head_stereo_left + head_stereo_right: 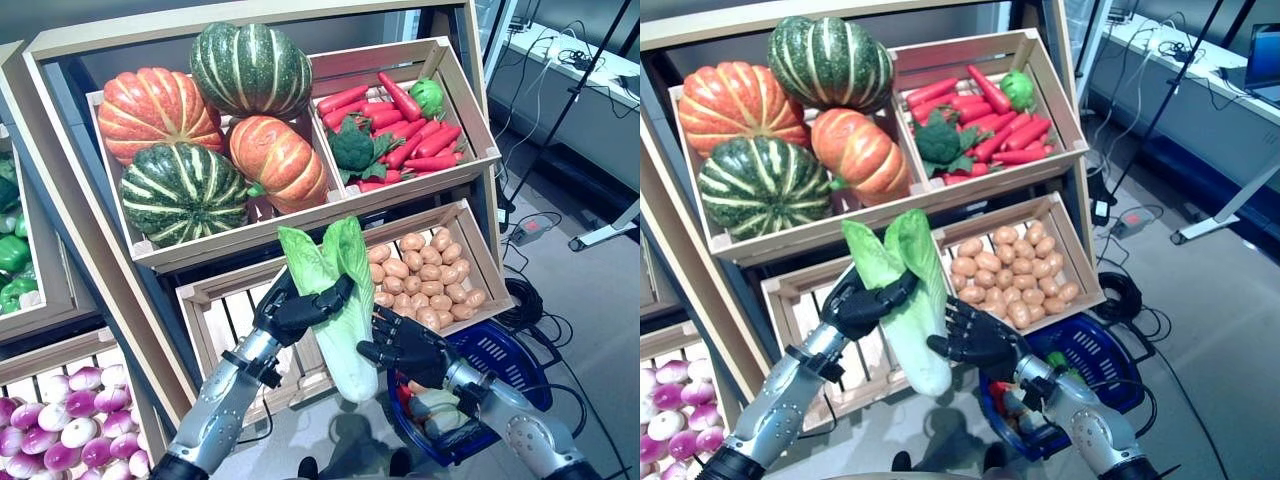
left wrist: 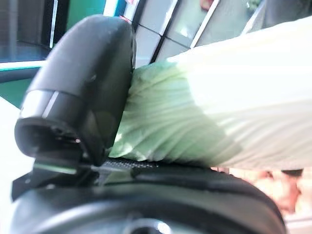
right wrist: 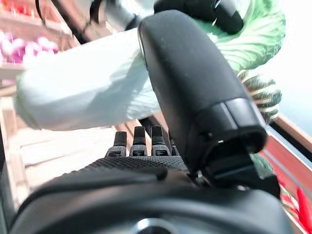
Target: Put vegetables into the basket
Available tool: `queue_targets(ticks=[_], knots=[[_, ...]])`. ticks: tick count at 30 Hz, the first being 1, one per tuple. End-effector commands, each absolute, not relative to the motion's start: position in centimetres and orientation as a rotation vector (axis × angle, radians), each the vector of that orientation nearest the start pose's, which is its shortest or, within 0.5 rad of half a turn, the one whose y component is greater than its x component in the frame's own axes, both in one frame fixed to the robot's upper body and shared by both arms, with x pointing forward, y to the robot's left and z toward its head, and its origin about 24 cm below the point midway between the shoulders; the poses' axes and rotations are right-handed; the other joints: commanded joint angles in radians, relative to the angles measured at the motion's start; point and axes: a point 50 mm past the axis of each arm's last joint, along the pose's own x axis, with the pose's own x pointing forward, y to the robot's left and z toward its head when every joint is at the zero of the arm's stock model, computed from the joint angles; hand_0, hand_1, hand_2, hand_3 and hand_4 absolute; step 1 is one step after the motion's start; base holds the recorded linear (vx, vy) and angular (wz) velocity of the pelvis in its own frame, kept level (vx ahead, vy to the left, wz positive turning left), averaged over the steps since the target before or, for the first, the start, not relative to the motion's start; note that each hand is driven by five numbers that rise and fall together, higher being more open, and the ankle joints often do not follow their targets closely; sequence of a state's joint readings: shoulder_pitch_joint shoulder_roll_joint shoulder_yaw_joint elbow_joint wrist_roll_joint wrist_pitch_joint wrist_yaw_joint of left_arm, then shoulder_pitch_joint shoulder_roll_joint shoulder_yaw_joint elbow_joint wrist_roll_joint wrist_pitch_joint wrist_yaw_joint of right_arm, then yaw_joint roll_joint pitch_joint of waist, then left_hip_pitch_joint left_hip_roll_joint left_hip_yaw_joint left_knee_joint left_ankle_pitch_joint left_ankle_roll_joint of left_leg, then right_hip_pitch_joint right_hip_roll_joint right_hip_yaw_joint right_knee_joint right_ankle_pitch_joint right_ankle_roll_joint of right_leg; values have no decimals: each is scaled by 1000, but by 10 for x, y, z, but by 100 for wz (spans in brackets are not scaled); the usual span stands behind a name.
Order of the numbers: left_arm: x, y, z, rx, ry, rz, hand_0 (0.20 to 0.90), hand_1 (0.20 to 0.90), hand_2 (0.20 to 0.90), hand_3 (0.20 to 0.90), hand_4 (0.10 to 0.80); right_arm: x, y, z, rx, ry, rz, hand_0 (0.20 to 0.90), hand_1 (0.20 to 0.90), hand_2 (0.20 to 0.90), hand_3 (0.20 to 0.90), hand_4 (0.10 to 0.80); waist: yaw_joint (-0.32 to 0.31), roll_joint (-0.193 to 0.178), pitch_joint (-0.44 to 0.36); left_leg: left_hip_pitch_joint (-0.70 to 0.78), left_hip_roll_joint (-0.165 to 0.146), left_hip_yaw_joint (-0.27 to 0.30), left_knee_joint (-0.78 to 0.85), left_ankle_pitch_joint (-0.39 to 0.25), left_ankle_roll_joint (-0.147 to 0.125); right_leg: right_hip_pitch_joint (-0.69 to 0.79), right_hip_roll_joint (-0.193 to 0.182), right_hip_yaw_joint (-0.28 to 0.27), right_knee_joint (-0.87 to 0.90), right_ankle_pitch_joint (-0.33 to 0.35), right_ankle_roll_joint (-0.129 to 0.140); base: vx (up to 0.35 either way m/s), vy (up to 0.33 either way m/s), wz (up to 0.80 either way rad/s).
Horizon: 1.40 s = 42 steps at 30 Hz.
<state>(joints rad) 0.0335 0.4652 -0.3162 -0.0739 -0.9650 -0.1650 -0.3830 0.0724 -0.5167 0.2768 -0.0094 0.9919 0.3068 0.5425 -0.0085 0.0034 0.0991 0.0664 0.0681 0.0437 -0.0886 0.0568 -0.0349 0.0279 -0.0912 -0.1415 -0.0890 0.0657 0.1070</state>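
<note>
Holding the napa cabbage in my left hand, fingers curled round its leafy middle, I have it upright before the empty slatted crate. My right hand is spread just beside its pale stem. The blue basket below holds some vegetables. Potatoes fill the neighbouring crate; pumpkins and carrots sit above.

Wooden crates; perhaps onions.
</note>
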Motion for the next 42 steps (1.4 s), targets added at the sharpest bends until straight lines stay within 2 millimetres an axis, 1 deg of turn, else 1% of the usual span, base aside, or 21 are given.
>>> queue_targets(ticks=[1,4,6,8,10,11,13,17,21,26,28,29,30,31,42], knots=[[241,130,128,-617,-395,-888,300,300,300,300,400,215,-135,46,691,271,1011,900,900,900,900,800,20,-43,-98,-11,-22,-11,1,-47,0,53,-12,-33,2,-7,-8,0,0,0],[237,120,132,-687,-391,-1024,300,300,300,300,400,213,-131,49,745,271,1079,900,900,900,900,800,19,-44,-100,-10,-21,-12,1,-47,0,54,-11,-28,2,-8,-8,0,0,0],[235,113,135,-717,-394,-1091,300,300,300,300,400,210,-125,48,751,278,1124,900,900,900,900,800,19,-44,-103,-9,-21,-14,1,-48,0,55,-11,-25,2,-9,-8,0,0,0],[233,109,137,-716,-414,-1148,300,300,300,300,400,208,-122,46,720,303,1148,900,900,900,900,800,18,-43,-105,-7,-21,-14,1,-50,0,57,-12,-23,2,-11,-8,0,0,0],[231,105,143,-668,-464,-1212,300,300,300,300,400,205,-120,41,679,357,1179,900,900,900,900,800,15,-43,-110,-7,-20,-15,1,-51,-1,56,-13,-19,2,-12,-6,0,0,0],[231,105,143,-668,-464,-1212,300,300,300,300,400,205,-120,41,679,357,1179,900,900,900,900,800,15,-43,-110,-7,-20,-15,1,-51,-1,56,-13,-19,2,-12,-6,0,0,0],[231,104,151,-609,-506,-1255,300,300,300,300,400,201,-121,35,654,409,1206,900,900,900,900,800,12,-43,-113,-5,-19,-14,1,-51,-2,59,-14,-16,2,-12,-5,0,0,0],[231,103,158,-548,-540,-1289,300,300,300,300,400,195,-122,30,630,468,1243,900,900,900,900,800,9,-44,-116,-4,-20,-16,1,-51,-2,61,-15,-12,3,-12,-4,0,0,0],[232,106,162,-486,-569,-1302,300,300,300,300,400,190,-125,21,597,546,1248,900,900,900,900,800,8,-44,-119,-1,-20,-18,1,-51,-2,64,-17,-11,3,-12,-3,0,0,0],[230,108,166,-386,-590,-1321,300,300,300,300,400,186,-129,15,536,606,1253,900,900,900,900,800,6,-42,-121,-2,-20,-20,1,-48,-4,63,-18,-8,3,-11,-2,0,0,0],[230,109,168,-350,-593,-1332,300,300,300,300,400,184,-134,12,507,637,1251,900,900,900,900,800,8,-43,-122,-3,-20,-21,1,-46,-4,63,-19,-10,3,-9,-2,0,0,0],[230,110,170,-335,-594,-1332,300,300,300,300,400,184,-136,11,498,647,1248,542,542,542,542,562,8,-43,-122,-3,-20,-21,1,-46,-4,63,-19,-10,3,-8,-1,0,0,0],[230,110,170,-335,-594,-1332,300,300,300,300,400,184,-136,11,498,647,1248,495,495,495,495,530,8,-43,-122,-3,-20,-21,1,-46,-4,63,-19,-10,3,-8,-1,0,0,0],[230,110,170,-326,-594,-1334,300,300,300,300,400,185,-137,9,492,650,1241,300,300,300,300,400,9,-44,-122,-3,-20,-22,1,-45,-5,64,-20,-11,2,-8,0,0,0,0],[230,112,169,-257,-581,-1343,300,300,300,300,400,186,-140,8,477,651,1209,300,300,300,300,400,10,-43,-126,-7,-20,-24,1,-42,-4,60,-20,-9,3,-6,1,0,0,0]])
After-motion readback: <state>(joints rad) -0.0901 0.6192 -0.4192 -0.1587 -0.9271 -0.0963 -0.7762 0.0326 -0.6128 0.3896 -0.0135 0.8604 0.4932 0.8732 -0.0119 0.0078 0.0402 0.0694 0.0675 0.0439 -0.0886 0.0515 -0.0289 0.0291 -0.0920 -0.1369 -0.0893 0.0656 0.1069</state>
